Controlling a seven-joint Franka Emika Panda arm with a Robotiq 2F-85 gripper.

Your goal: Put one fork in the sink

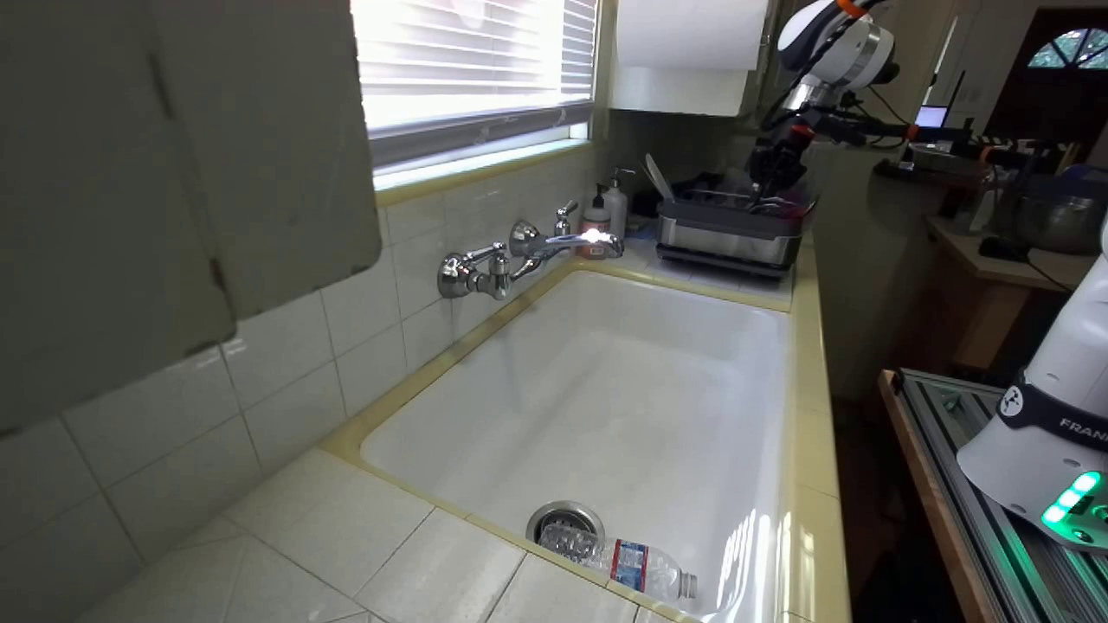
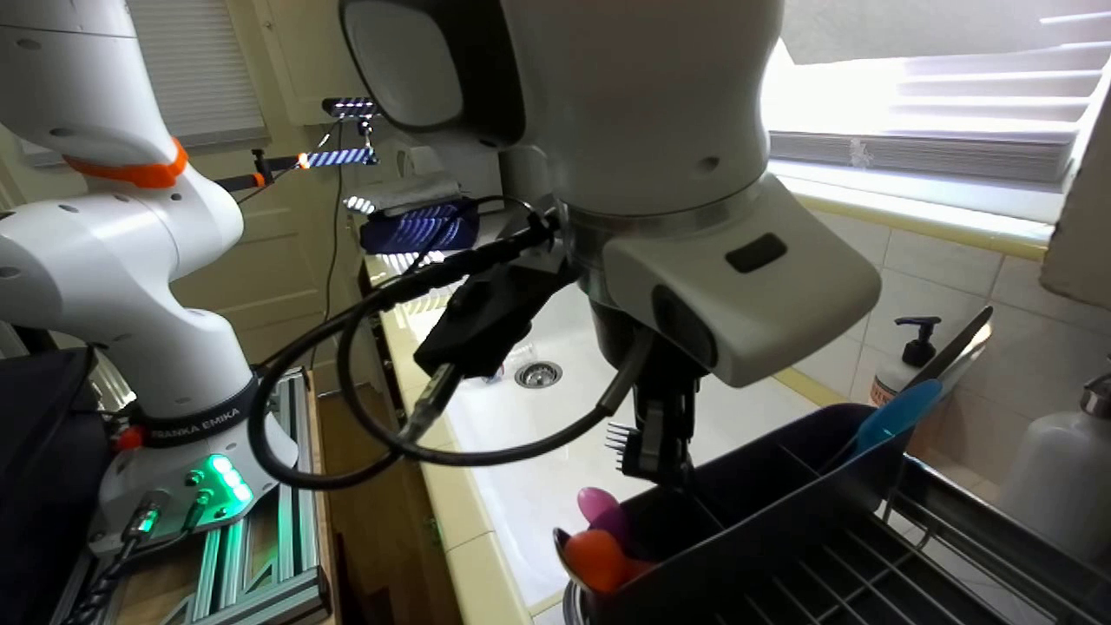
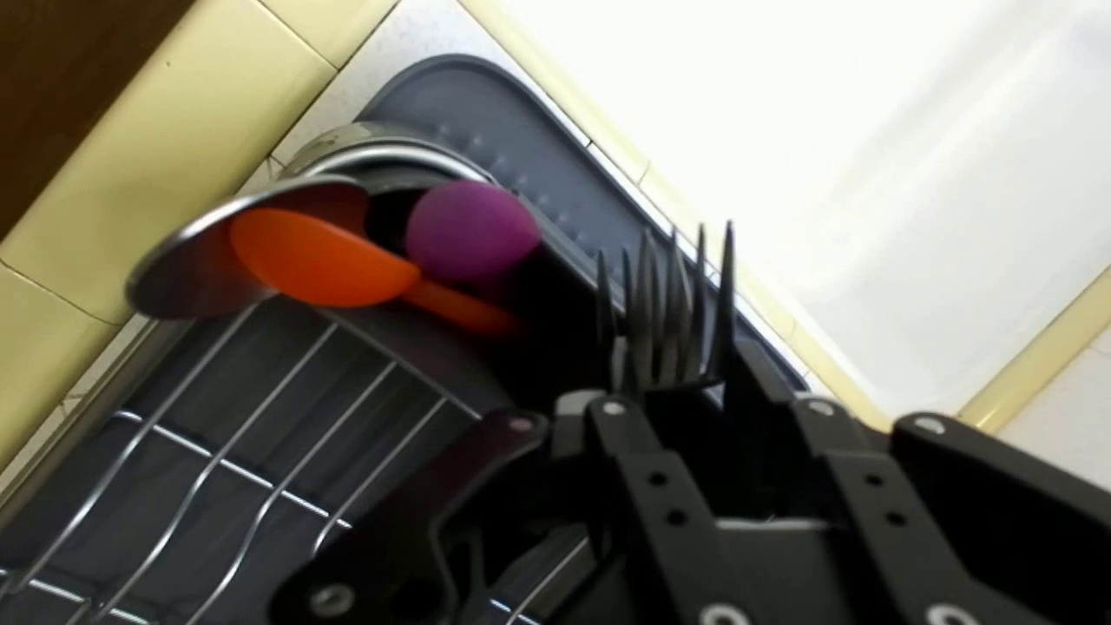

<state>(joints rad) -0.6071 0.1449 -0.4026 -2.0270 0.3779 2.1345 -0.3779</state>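
Observation:
Several thin grey forks are bunched together in the wrist view, tines pointing up the picture. Their tines also show in an exterior view, sticking out sideways from the gripper. My gripper is low over the dark utensil holder, with one finger on each side of the fork bunch. The fingers are apart; whether they clamp the forks is unclear. The fork handles are hidden. The gripper also shows in both exterior views. The cream-white sink lies beside the holder, and it shows in an exterior view.
An orange spoon, a purple utensil and a metal spoon stand in the holder. The dish rack stands at the sink's end. The tap juts over the basin. A plastic bottle lies near the drain.

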